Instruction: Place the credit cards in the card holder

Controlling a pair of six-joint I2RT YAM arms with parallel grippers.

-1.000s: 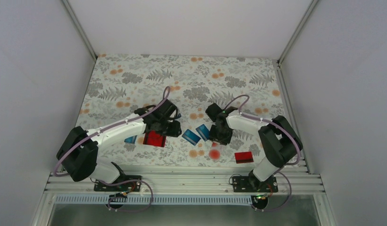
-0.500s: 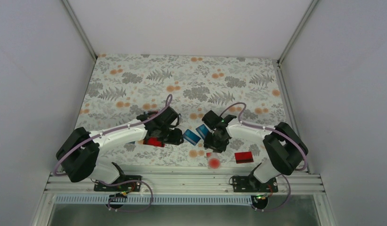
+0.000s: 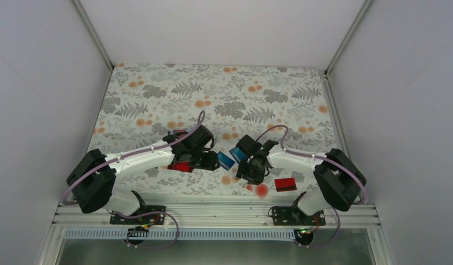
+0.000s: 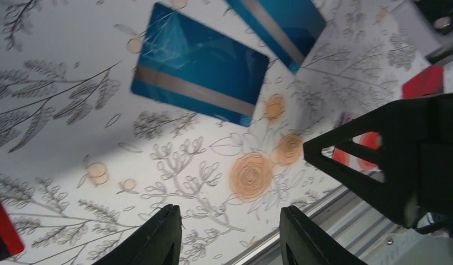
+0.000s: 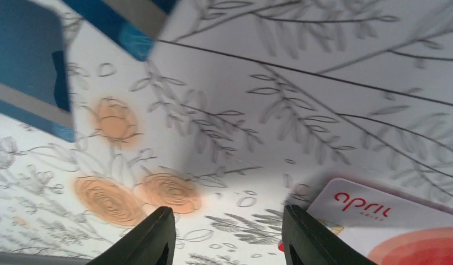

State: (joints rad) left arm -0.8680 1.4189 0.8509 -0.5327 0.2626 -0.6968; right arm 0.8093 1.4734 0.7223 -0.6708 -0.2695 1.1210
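Two blue credit cards (image 3: 225,160) (image 3: 236,153) with grey stripes lie between the arms; the left wrist view shows them too (image 4: 199,72) (image 4: 282,25). A red card (image 3: 285,184) lies near the front right. More red (image 3: 181,165) shows under the left arm. My left gripper (image 3: 210,160) (image 4: 229,234) hovers open over bare cloth, holding nothing. My right gripper (image 3: 250,171) (image 5: 224,237) is open and empty just in front of the blue cards. A pale piece with a red round dot (image 5: 389,226) (image 3: 261,190) lies beside its right finger. The card holder is hidden.
The flowered cloth (image 3: 224,99) covers the table. White walls close in the back and both sides. A metal rail (image 3: 213,212) runs along the near edge, close to the red-dot piece. In the left wrist view, the right gripper's black body (image 4: 400,160) stands close by.
My right gripper came nearer the front edge and its jaws widened a little. The red-dot piece slid toward the front right. My left gripper shifted right, covering more of the red card.
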